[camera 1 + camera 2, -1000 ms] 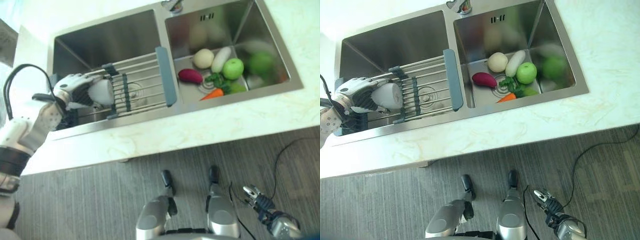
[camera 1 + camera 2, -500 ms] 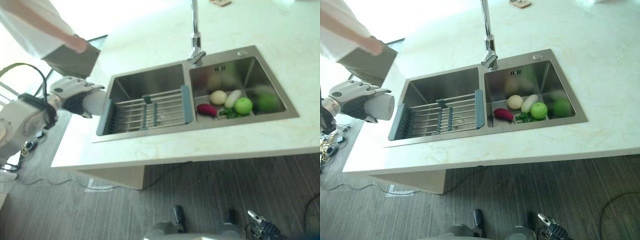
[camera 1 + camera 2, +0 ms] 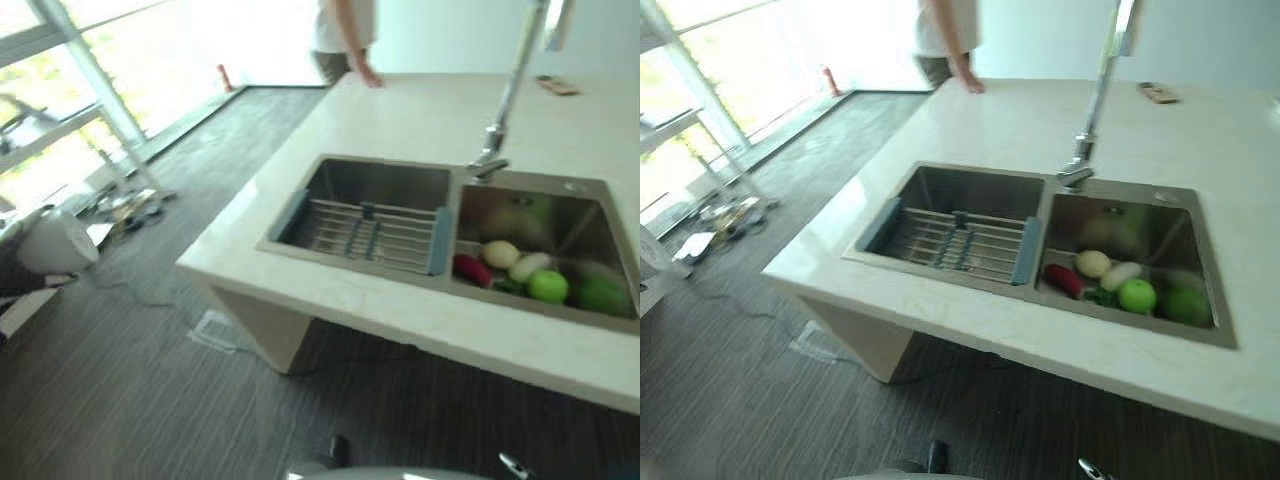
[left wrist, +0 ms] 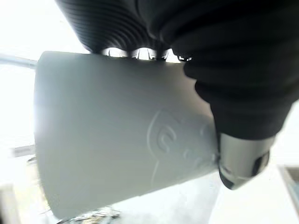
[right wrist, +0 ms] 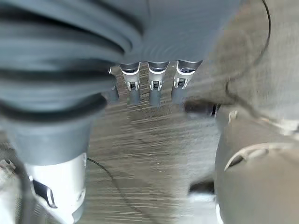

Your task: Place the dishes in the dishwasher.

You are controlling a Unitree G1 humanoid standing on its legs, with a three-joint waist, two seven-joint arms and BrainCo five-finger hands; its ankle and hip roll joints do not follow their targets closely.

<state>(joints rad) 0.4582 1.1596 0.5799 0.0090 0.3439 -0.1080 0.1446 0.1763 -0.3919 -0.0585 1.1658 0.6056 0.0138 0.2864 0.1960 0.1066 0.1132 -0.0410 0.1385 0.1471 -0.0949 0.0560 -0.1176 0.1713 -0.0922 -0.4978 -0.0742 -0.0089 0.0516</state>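
A white cup (image 4: 121, 135) lies sideways in my left hand (image 4: 240, 156), with the fingers curled over one side and the thumb pressed on the other. In the left eye view the cup (image 3: 55, 243) hangs at the far left, well away from the counter and above the floor. The steel double sink (image 3: 330, 180) has a wire rack with blue ends (image 3: 365, 230) across its left basin; the rack holds nothing. My right hand (image 5: 154, 86) hangs low over the dark floor with its fingers straight and nothing in them.
The right basin holds vegetables and fruit, among them a green apple (image 3: 547, 286) and a long red vegetable (image 3: 470, 269). A tall tap (image 3: 505, 100) stands behind the sink. A person (image 3: 345, 40) stands at the counter's far side. Clutter (image 3: 130, 205) lies on the floor by the window.
The whole picture has swung left and up, so the camera moved. My left hand carried the cup from the sink rack out past the counter's left end.
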